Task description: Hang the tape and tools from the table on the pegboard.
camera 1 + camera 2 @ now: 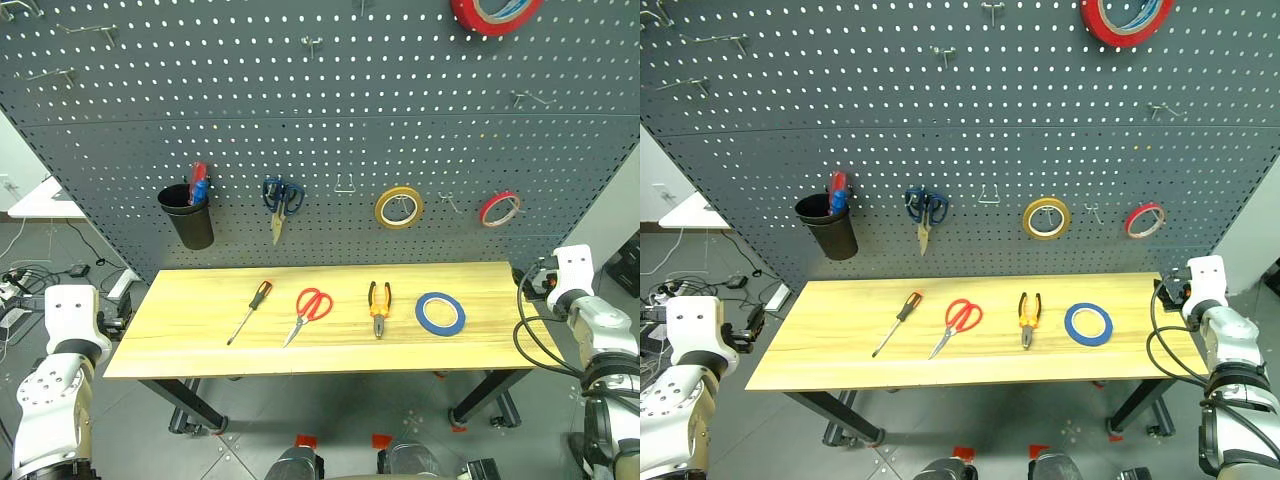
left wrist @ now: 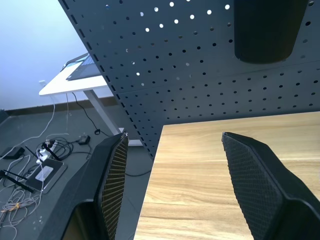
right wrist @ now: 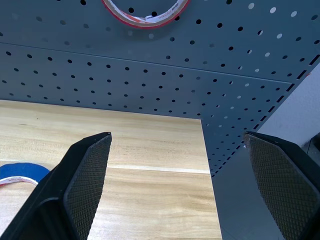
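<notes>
1. Nothing of the job looks done yet. The screwdriver, red-handled scissors, pliers and blue tape all lie in a row on the worktop, well apart from one another.
2. The pegboard already carries blue-handled scissors, a yellow tape ring, thin red tape ring and a black cup; a bare hook sits between the scissors and the yellow ring.
3. The left gripper hangs released and empty off the worktop's left end; the right gripper is spread wide, empty, over the right corner near the blue tape.
4. I'd judge the front edge free and the approach open from both ends.
</notes>
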`<act>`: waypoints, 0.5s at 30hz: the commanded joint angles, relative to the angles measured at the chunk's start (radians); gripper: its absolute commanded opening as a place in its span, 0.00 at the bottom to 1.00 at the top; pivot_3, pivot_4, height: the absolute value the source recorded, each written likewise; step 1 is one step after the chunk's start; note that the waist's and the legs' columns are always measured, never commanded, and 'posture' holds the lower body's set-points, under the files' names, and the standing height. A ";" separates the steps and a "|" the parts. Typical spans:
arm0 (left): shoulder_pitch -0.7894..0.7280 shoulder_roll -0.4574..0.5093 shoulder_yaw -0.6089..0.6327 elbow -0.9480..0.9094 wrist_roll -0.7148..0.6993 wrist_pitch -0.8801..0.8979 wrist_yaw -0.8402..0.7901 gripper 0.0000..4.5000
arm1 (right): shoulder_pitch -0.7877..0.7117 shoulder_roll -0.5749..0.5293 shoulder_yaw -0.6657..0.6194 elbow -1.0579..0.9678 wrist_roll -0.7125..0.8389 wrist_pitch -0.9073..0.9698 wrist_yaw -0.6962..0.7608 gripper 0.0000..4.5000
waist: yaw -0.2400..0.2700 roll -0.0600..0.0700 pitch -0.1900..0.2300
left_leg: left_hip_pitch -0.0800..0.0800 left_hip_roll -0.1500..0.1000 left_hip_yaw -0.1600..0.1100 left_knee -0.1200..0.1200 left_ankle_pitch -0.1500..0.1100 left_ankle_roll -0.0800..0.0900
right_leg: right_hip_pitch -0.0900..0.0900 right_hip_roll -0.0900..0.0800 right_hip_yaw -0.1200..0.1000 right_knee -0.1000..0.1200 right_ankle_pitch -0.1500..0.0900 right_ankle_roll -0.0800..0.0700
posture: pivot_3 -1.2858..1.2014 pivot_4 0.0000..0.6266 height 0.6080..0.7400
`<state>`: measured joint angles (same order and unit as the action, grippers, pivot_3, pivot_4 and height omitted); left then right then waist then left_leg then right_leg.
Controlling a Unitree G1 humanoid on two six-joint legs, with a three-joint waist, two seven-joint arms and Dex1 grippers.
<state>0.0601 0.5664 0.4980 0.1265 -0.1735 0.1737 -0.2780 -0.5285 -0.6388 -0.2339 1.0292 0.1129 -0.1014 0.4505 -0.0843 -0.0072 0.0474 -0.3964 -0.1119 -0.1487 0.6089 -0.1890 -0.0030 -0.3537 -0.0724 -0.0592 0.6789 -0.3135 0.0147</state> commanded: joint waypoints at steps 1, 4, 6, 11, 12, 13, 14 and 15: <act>-0.014 0.019 0.008 -0.015 0.010 -0.026 0.006 0.70 | -0.031 -0.011 -0.016 -0.018 0.010 -0.023 -0.004 1.00 | 0.000 0.000 0.000 | 0.000 0.000 0.000 0.000 0.000 0.000 | 0.000 0.000 0.000 0.000 0.000 0.000 | 0.48 0.00 1.00; -0.013 0.020 0.015 -0.012 0.012 -0.023 0.019 0.70 | -0.035 -0.004 -0.014 -0.024 0.013 -0.017 0.005 1.00 | 0.000 0.000 0.000 | 0.000 0.000 0.000 0.000 0.000 0.000 | 0.000 0.000 0.000 0.000 0.000 0.000 | 0.48 0.00 1.00; -0.010 0.023 0.015 -0.009 0.014 -0.022 0.017 0.70 | -0.037 0.012 -0.016 -0.044 0.032 0.020 0.032 1.00 | 0.000 0.000 0.000 | 0.000 0.000 0.000 0.000 0.000 0.000 | 0.000 0.000 0.000 0.000 0.000 0.000 | 0.48 0.00 1.00; 0.012 0.007 0.006 -0.060 -0.007 -0.004 -0.014 0.70 | 0.012 0.056 0.026 -0.212 0.055 0.146 0.119 1.00 | -0.002 0.000 0.000 | 0.000 0.001 0.001 0.000 0.000 0.000 | 0.000 0.000 0.001 0.000 0.000 0.000 | 0.47 0.00 1.00; 0.018 0.002 -0.004 -0.082 -0.009 -0.002 -0.023 0.70 | 0.038 0.062 0.042 -0.274 0.061 0.180 0.149 1.00 | -0.002 0.000 0.000 | 0.000 0.001 0.001 0.000 0.000 0.000 | 0.000 0.001 0.001 0.000 0.000 0.000 | 0.47 0.00 1.00; 0.026 -0.002 -0.019 -0.107 -0.010 0.005 -0.035 0.70 | 0.066 0.061 0.060 -0.335 0.054 0.213 0.165 1.00 | -0.002 0.000 0.000 | 0.000 0.001 0.000 0.000 0.000 0.000 | -0.001 0.001 0.001 0.000 0.000 0.000 | 0.46 0.00 1.00; 0.034 -0.003 -0.040 -0.131 -0.006 0.022 -0.047 0.70 | 0.104 0.061 0.078 -0.411 0.051 0.241 0.183 1.00 | -0.001 0.000 0.000 | 0.000 0.001 0.000 0.000 -0.001 0.000 | -0.001 0.001 0.001 0.000 0.000 0.000 | 0.46 0.00 1.00; 0.043 -0.003 -0.058 -0.154 -0.003 0.036 -0.054 0.70 | 0.144 0.059 0.092 -0.496 0.050 0.276 0.192 1.00 | 0.003 0.000 0.001 | 0.000 0.001 0.000 0.000 -0.001 0.000 | -0.001 0.001 0.001 0.000 0.000 0.000 | 0.46 0.04 1.00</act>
<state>0.1030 0.5611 0.4622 0.0396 -0.1749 0.1957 -0.3159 -0.4091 -0.5719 -0.1589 0.6575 0.1462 0.1288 0.6121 -0.0815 -0.0072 0.0482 -0.3973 -0.1114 -0.1487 0.6091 -0.1910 -0.0024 -0.3554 -0.0718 -0.0577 0.6792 -0.3142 0.0156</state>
